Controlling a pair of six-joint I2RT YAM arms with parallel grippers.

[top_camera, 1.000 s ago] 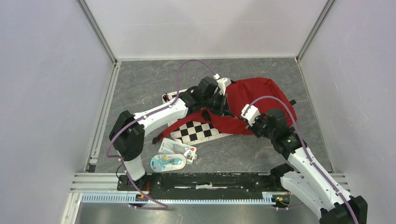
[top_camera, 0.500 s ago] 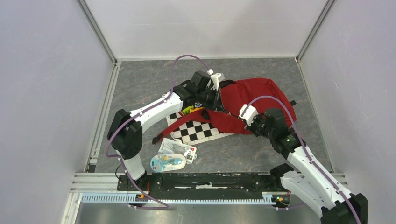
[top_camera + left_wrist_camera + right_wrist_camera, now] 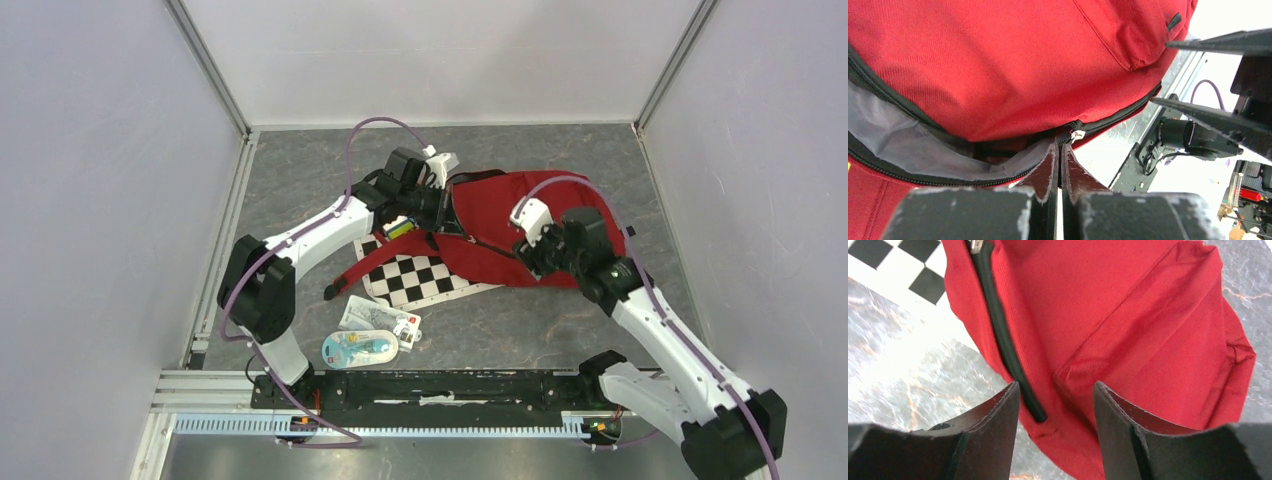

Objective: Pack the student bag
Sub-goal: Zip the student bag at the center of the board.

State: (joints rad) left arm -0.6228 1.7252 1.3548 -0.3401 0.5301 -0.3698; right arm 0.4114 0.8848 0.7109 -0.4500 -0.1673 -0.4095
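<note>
The student bag lies flat on the table, its mouth turned away from the right arm's side and its closed end under that arm. The left fingers are clenched tight at the rim of the mouth, on the zip pull. They seem to nip its tab, though the part between the tips is too thin to make out. The grey lining shows through the gap beside them, so the mouth is parted but shallow. The right fingers are spread and released, hovering over the bag's red panel beside the black zip line and holding nothing. The step in hand looks like drawing the zip closed along the mouth. To do it well, the left pinch should draw the zip pull on along the zip rather than drag the whole bag. The right could press on the bag's closed end so it does not slide. A small bright item sits just outside the mouth, and two packets lie beyond the chequered board that pokes out from under the bag. All of these are nearer the mouth.
</note>
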